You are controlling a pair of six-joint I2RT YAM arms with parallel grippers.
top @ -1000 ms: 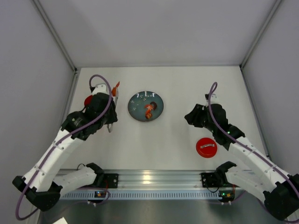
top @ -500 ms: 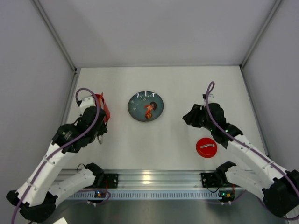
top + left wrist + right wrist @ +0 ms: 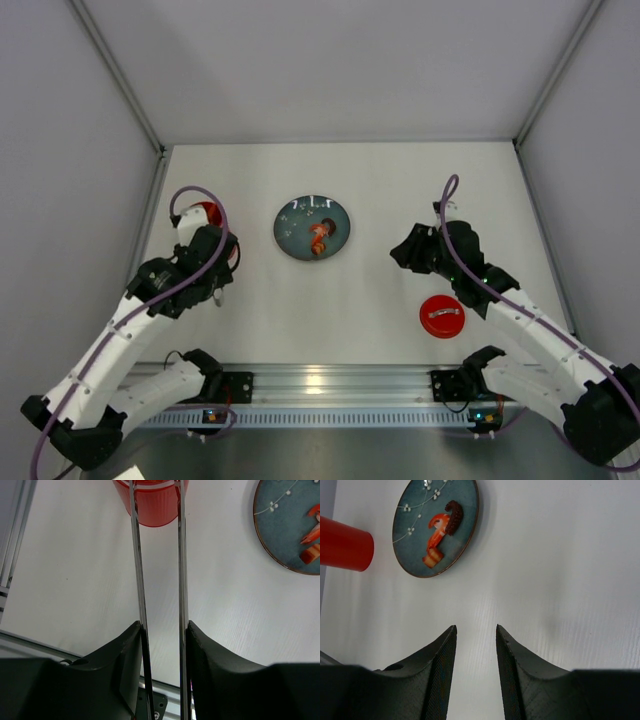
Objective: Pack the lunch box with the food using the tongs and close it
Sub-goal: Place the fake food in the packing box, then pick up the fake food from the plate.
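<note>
The lunch box (image 3: 150, 505) is a red smooth-sided tub standing upright on the counter (image 3: 75, 580), off to the left of the plate (image 3: 410, 555) and not touching it. The tongs (image 3: 182, 570) are skinny shiny metal, gripped in the left pincer (image 3: 162, 627) with both arms running nearly parallel straight out toward the tub. Their tips cross its wall and get cut off, so whether they're inside is hard to say. The food (image 3: 440, 530) sits on the blue-grey plate: a curled brown sausage bit, a red-orange piece and an orange wedge, bunched together.
</note>
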